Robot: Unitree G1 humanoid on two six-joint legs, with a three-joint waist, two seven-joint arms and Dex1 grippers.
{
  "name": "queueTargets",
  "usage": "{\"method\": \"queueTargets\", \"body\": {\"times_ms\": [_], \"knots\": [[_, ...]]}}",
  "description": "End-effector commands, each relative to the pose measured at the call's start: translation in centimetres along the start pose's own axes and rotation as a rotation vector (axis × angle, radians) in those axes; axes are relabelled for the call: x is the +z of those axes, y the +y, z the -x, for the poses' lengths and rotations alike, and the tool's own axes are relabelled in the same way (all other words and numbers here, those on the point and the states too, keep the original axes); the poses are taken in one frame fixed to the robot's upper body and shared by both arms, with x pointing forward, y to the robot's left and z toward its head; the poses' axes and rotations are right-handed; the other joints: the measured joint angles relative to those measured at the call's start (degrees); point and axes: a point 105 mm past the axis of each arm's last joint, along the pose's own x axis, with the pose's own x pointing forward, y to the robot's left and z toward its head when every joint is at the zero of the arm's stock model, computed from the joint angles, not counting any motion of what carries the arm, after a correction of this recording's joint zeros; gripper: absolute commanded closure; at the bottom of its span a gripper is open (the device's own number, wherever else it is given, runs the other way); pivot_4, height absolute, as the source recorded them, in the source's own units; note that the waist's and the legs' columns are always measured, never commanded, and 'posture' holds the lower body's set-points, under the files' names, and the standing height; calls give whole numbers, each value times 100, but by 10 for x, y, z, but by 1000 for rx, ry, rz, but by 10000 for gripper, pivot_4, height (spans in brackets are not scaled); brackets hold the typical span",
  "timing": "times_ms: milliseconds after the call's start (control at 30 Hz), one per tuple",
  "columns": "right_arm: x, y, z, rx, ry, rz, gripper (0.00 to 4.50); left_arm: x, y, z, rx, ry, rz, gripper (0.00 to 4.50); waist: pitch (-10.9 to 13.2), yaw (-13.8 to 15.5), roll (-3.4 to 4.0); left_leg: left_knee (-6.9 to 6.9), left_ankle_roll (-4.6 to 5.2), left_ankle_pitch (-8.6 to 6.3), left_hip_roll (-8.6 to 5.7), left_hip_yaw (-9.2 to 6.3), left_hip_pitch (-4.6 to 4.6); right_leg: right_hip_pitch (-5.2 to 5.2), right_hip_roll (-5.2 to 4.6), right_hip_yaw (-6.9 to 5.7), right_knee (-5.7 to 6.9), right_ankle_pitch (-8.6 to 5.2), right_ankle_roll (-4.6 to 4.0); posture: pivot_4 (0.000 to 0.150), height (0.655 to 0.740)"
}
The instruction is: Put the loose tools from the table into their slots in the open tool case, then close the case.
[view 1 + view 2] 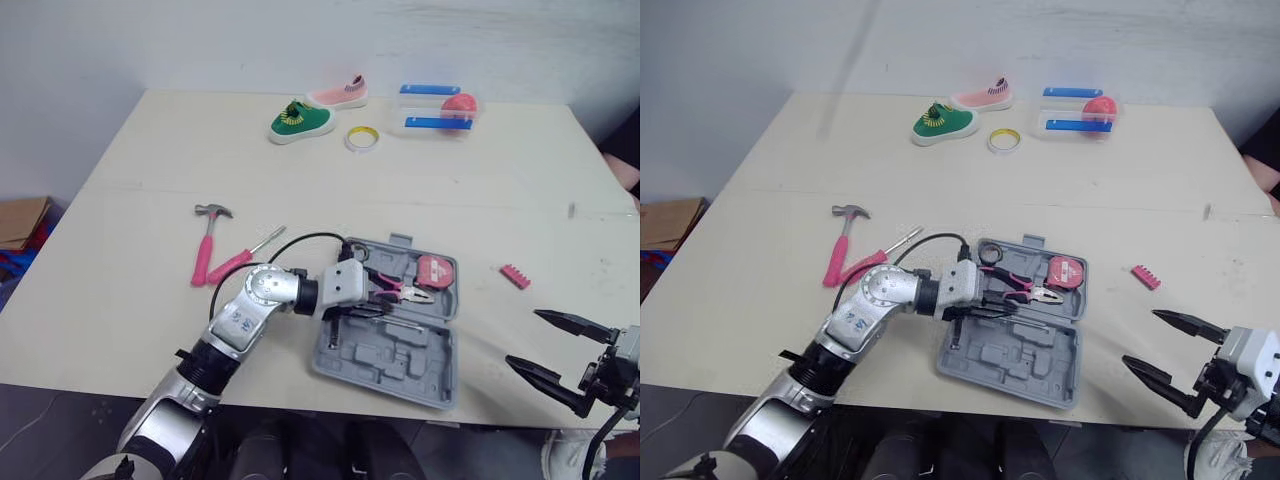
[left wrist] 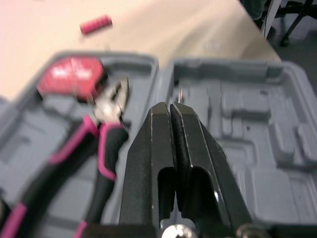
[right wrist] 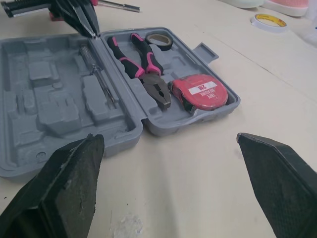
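Observation:
The grey tool case [image 1: 385, 358] lies open near the table's front edge. Its far half holds pink-handled pliers [image 1: 400, 290], a red tape measure [image 1: 437, 270] and a black tape roll [image 3: 159, 40]. A thin screwdriver [image 3: 99, 74] lies in the near half beside the hinge. My left gripper [image 1: 380, 312] is shut with nothing between its fingers, tips down at the hinge next to the pliers' handles. On the table to the left lie a pink hammer [image 1: 208, 245] and a pink screwdriver [image 1: 245, 258]. A pink bit holder [image 1: 515, 276] lies to the right. My right gripper [image 1: 522, 337] hangs open right of the case.
At the table's far side stand a green shoe [image 1: 300, 121], a pink shoe [image 1: 338, 94], a yellow tape roll [image 1: 362, 138] and a clear container [image 1: 437, 110] with blue strips and a red object. A cardboard box [image 1: 20, 220] sits on the floor at the left.

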Motion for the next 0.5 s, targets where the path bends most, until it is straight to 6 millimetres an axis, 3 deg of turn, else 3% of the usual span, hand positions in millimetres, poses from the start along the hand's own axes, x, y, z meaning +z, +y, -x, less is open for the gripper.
{"method": "queueTargets", "body": {"times_ms": [33, 200, 500], "knots": [[9, 1, 2, -11, -18, 38, 0, 3, 1, -4, 1, 1, -19, 44578, 0, 8, 0, 0, 9, -5, 0, -1, 0, 0, 0, -2, 0, 0, 0, 1500, 7400], [9, 4, 2, -12, -18, 34, 0, -19, -2, -5, 4, 128, 15, 44578, 0, 7, 0, 0, 27, -16, -2, 0, 0, 0, 0, -1, 0, 0, 0, 1500, 7400], [9, 6, 2, -11, -18, 32, 0, -22, -6, -7, -16, 141, 57, 44578, -1, 9, 1, 0, 28, -16, 1, -1, 1, 1, -5, -1, 0, 0, 0, 1500, 7400]]}}
